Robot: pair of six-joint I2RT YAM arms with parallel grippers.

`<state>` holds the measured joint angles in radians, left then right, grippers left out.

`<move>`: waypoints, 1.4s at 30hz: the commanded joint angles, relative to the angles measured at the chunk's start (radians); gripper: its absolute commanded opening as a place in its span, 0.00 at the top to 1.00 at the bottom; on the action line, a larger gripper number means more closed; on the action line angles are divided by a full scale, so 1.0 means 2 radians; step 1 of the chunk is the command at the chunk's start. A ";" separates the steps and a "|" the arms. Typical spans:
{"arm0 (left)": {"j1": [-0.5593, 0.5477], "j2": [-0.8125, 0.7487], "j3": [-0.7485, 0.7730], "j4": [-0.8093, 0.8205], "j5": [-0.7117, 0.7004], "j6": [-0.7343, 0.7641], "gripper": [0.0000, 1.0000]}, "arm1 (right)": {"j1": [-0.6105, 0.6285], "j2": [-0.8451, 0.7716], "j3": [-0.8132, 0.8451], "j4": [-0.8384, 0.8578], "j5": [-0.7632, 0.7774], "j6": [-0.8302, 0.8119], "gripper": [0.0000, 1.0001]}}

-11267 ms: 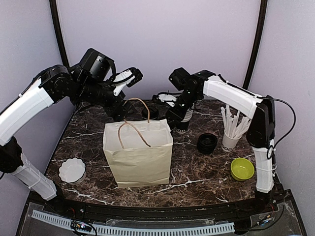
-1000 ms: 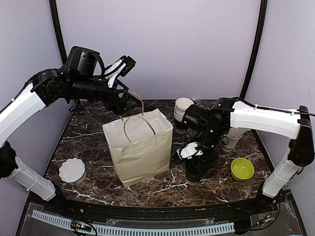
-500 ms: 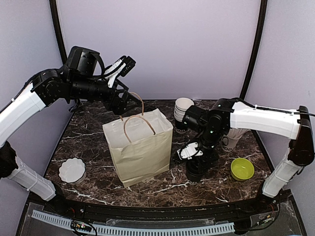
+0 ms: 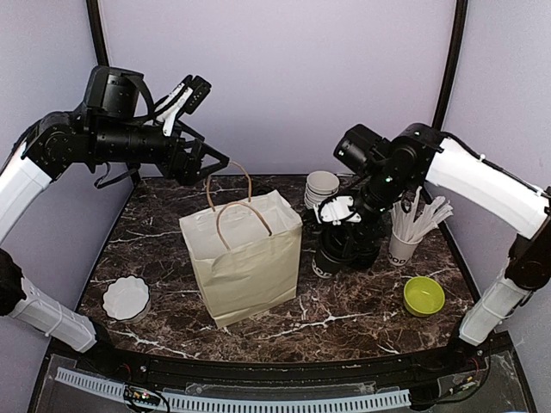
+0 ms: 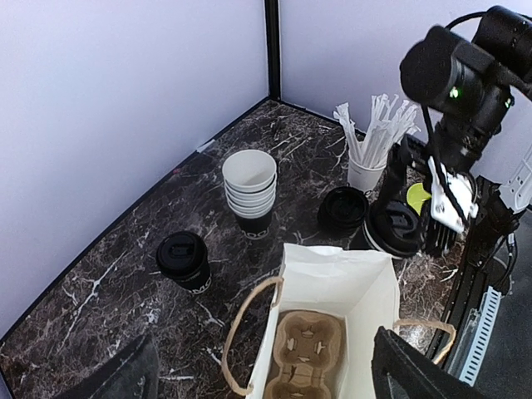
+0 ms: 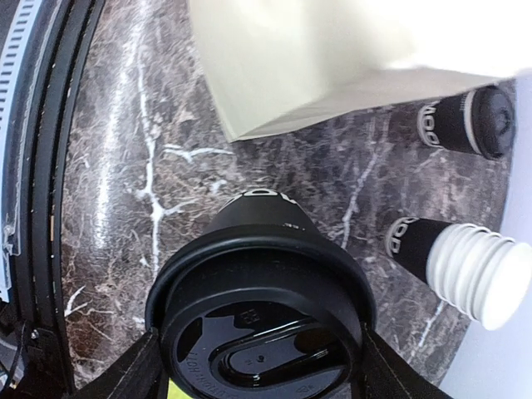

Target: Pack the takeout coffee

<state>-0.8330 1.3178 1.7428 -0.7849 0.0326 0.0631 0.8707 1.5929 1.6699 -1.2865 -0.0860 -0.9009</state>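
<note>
I log a glossy veined marble table (image 4: 155,232), matte lilac walls (image 4: 284,77), creased paper bag (image 4: 245,267); right of bag, right gripper (image 6: 259,366) clamps round-lidded cup (image 6: 258,283); up-left, left gripper (image 4: 191,88) splayed wide.

the paper bag (image 4: 245,258) is open from above, with two handles (image 4: 231,202) at its rims and a cup carrier (image 5: 306,353) on its floor. just right of the bag the right gripper (image 4: 343,245) and its lidded cup (image 6: 262,307) fill the gap, hemmed by a stack of cups (image 4: 321,191) behind and a cup of sticks (image 4: 403,241) further right. left of the bag the counter (image 4: 146,232) is bare up to a white bowl (image 4: 126,297).
</note>
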 commanded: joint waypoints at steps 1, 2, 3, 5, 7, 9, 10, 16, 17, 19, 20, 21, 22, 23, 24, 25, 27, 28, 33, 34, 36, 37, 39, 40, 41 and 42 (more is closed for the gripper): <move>0.003 -0.029 -0.004 -0.043 -0.019 -0.029 0.09 | -0.028 -0.015 0.068 -0.025 -0.003 -0.010 0.45; 0.003 -0.035 -0.009 -0.051 -0.026 -0.030 0.09 | -0.034 -0.016 0.081 -0.023 0.001 -0.010 0.45; 0.003 -0.037 -0.018 -0.055 -0.034 -0.030 0.09 | -0.041 -0.017 0.092 -0.021 0.006 -0.010 0.45; 0.003 -0.042 -0.033 -0.070 -0.041 -0.044 0.09 | -0.051 -0.020 0.109 -0.010 0.020 -0.010 0.45; 0.003 -0.045 -0.050 -0.075 -0.050 -0.049 0.08 | -0.059 -0.023 0.123 0.009 0.033 -0.007 0.45; 0.003 -0.044 -0.064 -0.077 -0.058 -0.052 0.08 | -0.062 -0.027 0.139 0.027 0.041 -0.004 0.44; 0.003 -0.042 -0.068 -0.077 -0.059 -0.052 0.08 | -0.062 -0.028 0.149 0.037 0.050 -0.001 0.44; 0.003 -0.017 -0.087 -0.079 -0.072 -0.048 0.16 | -0.061 -0.016 0.256 0.087 0.018 0.018 0.42; 0.003 -0.009 -0.086 -0.081 -0.070 -0.046 0.18 | -0.060 -0.012 0.273 0.087 -0.003 0.024 0.42; 0.003 0.000 -0.085 -0.084 -0.066 -0.043 0.23 | -0.056 -0.002 0.298 0.078 -0.043 0.036 0.42; 0.003 0.003 -0.085 -0.086 -0.062 -0.042 0.25 | -0.051 0.002 0.304 0.072 -0.060 0.039 0.42; 0.003 0.007 -0.085 -0.087 -0.062 -0.042 0.26 | -0.043 0.006 0.305 0.067 -0.071 0.040 0.42; 0.003 0.009 -0.085 -0.088 -0.061 -0.042 0.28 | -0.033 0.008 0.304 0.061 -0.079 0.038 0.42; 0.003 0.011 -0.085 -0.088 -0.061 -0.041 0.29 | -0.022 0.011 0.301 0.056 -0.084 0.035 0.42; 0.003 0.011 -0.086 -0.088 -0.062 -0.041 0.31 | -0.007 0.014 0.296 0.051 -0.086 0.032 0.42; 0.003 0.012 -0.086 -0.087 -0.062 -0.040 0.32 | 0.003 0.017 0.290 0.047 -0.086 0.028 0.42; 0.003 0.014 -0.088 -0.085 -0.062 -0.038 0.35 | 0.021 0.022 0.278 0.042 -0.084 0.024 0.42; 0.003 0.014 -0.090 -0.082 -0.060 -0.037 0.39 | 0.028 0.027 0.274 0.040 -0.082 0.023 0.42; 0.008 0.012 -0.103 -0.062 -0.050 -0.035 0.45 | 0.054 0.045 0.262 0.042 -0.062 0.024 0.43; 0.010 0.012 -0.103 -0.056 -0.049 -0.035 0.45 | 0.058 0.050 0.263 0.044 -0.056 0.025 0.43; 0.014 0.011 -0.104 -0.052 -0.047 -0.023 0.42 | 0.065 0.063 0.268 0.046 -0.038 0.028 0.44; 0.015 0.011 -0.105 -0.050 -0.045 -0.022 0.40 | 0.067 0.070 0.271 0.046 -0.028 0.029 0.44; 0.018 0.007 -0.104 -0.047 -0.044 -0.018 0.36 | 0.070 0.085 0.279 0.046 -0.016 0.034 0.44; 0.018 0.002 -0.104 -0.045 -0.044 -0.016 0.34 | 0.071 0.092 0.284 0.043 -0.014 0.035 0.44; 0.018 -0.001 -0.101 -0.043 -0.042 -0.016 0.30 | 0.072 0.101 0.289 0.039 -0.012 0.035 0.45; 0.018 -0.007 -0.099 -0.042 -0.040 -0.015 0.28 | 0.075 0.108 0.292 0.037 -0.009 0.036 0.45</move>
<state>-0.8032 1.3544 1.5471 -0.8993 -0.0677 0.0116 1.0023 1.7599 2.2082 -1.2140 -0.1543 -0.8505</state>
